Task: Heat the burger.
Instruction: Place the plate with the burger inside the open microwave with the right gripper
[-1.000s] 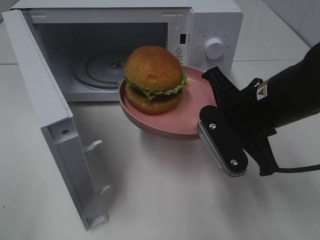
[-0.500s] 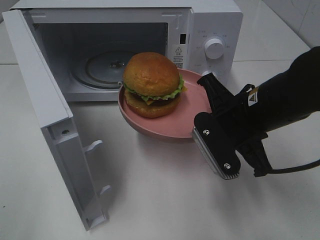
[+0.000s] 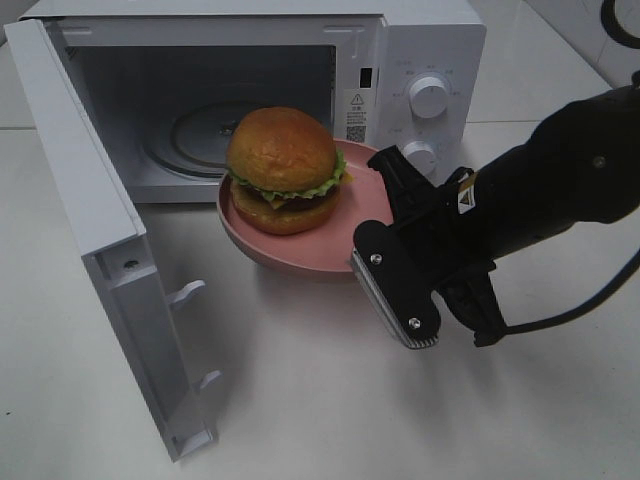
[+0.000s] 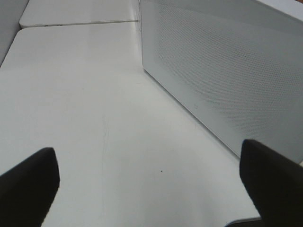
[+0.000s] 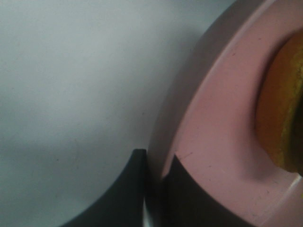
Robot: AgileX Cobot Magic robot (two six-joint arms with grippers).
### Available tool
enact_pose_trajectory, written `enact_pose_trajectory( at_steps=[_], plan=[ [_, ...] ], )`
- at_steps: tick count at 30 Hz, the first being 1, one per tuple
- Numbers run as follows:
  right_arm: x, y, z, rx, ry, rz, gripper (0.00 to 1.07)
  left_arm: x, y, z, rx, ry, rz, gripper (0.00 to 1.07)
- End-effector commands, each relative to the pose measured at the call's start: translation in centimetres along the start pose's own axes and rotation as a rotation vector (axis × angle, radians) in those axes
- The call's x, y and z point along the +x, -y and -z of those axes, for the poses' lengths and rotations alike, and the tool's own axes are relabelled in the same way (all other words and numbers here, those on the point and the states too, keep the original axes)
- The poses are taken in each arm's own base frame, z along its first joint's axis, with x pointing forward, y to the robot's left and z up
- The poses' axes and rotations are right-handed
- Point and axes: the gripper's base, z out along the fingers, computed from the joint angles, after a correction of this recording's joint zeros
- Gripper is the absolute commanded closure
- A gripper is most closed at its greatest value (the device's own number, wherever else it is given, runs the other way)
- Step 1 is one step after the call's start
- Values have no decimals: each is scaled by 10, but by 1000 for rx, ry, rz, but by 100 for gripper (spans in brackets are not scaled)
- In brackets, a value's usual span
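Burger (image 3: pixel 283 168): on pink plate (image 3: pixel 322 246), carried clear of the surface (image 3: pixel 300 400) before the open microwave (image 3: pixel 420 40); not yet inside. Right fingers (image 5: pixel 124 194): clenched on plate rim. Left fingers (image 4: pixel 28 182): released, idle. Outstanding: insert plate, shut door (image 3: pixel 80 200), start heating.

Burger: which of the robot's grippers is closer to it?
Right. The right gripper pinches the rim of the plate under the burger; the left gripper hangs open over the table beside the microwave.
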Motion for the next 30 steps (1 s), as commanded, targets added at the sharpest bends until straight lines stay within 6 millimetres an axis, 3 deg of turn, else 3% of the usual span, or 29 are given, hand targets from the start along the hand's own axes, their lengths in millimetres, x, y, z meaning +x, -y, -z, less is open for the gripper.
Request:
enact_pose_trajectory(
  at_steps=[1, 30],
  plan=[
    [-2, 19, 0, 85, 2, -12, 107, 1, 0, 2, -3, 34, 1, 9],
    [-1, 76, -41, 53, -1, -99, 107, 1, 0, 2, -3, 34, 1, 9]
  ],
)
